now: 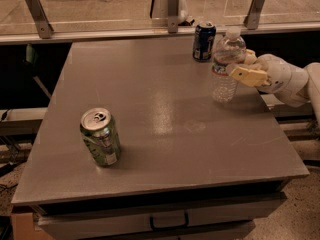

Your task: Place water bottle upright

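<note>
The water bottle is clear and ribbed with a white cap. It stands upright near the table's far right edge, its base on or just above the top. My gripper reaches in from the right, and its yellowish fingers are closed on the bottle's upper right side. The near finger crosses the bottle's front and the far finger is partly hidden behind it.
A dark blue can stands just behind and left of the bottle, at the back edge. A green soda can stands at the front left. The grey table has a drawer below and a railing behind it.
</note>
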Robot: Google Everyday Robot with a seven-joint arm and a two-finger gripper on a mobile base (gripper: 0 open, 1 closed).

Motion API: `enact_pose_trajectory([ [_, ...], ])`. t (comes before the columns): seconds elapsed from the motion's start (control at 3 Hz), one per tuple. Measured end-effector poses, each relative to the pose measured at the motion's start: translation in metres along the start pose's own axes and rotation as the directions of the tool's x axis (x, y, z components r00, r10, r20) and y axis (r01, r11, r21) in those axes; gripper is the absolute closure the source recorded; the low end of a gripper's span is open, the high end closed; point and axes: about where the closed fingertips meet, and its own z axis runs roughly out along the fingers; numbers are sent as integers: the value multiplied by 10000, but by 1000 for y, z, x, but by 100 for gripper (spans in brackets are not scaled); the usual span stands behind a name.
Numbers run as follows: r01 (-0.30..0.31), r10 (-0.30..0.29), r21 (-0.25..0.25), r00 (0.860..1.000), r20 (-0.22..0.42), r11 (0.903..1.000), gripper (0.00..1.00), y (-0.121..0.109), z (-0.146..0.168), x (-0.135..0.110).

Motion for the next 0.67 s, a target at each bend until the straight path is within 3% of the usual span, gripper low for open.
enact_pose_trajectory([
  [0.33, -297, 297, -43, 9995, -45, 9995, 83, -2, -6, 10],
  [0.67, -478, 478, -44, 9988, -136, 9988, 58, -3, -10, 18],
])
